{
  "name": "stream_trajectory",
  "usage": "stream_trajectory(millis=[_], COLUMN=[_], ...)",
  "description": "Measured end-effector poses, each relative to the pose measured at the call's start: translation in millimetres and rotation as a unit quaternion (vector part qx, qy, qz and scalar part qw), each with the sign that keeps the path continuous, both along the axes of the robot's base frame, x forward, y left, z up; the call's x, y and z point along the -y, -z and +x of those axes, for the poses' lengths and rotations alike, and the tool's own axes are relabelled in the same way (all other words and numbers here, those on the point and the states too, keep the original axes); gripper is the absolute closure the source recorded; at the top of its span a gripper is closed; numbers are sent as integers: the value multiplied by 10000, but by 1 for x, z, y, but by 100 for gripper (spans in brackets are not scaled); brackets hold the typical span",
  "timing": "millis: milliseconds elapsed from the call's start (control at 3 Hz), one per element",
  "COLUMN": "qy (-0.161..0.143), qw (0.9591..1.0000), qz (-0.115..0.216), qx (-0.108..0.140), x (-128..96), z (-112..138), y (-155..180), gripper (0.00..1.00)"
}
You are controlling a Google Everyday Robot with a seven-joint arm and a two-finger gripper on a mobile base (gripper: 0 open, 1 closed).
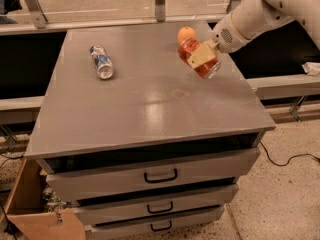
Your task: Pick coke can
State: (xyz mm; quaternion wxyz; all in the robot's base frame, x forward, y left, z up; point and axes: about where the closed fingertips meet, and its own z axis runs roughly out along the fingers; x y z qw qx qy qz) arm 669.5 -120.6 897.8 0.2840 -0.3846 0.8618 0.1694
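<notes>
Gripper [202, 58] is clamped across the tilted coke can [208, 69], over the cabinet top [150, 109]. An orange [186, 33] sits just behind it. A blue-and-silver can [101, 61] lies well off to its left.
</notes>
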Motion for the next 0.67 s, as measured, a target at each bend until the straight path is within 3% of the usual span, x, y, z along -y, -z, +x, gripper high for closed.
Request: stream_trajectory(millis=[333, 667], qy=[-931, -1170], qw=[9898, 9842], qz=[989, 1238], qx=[430, 490], x=[-40, -58], z=[-15, -21], y=[-39, -49], gripper=[100, 100])
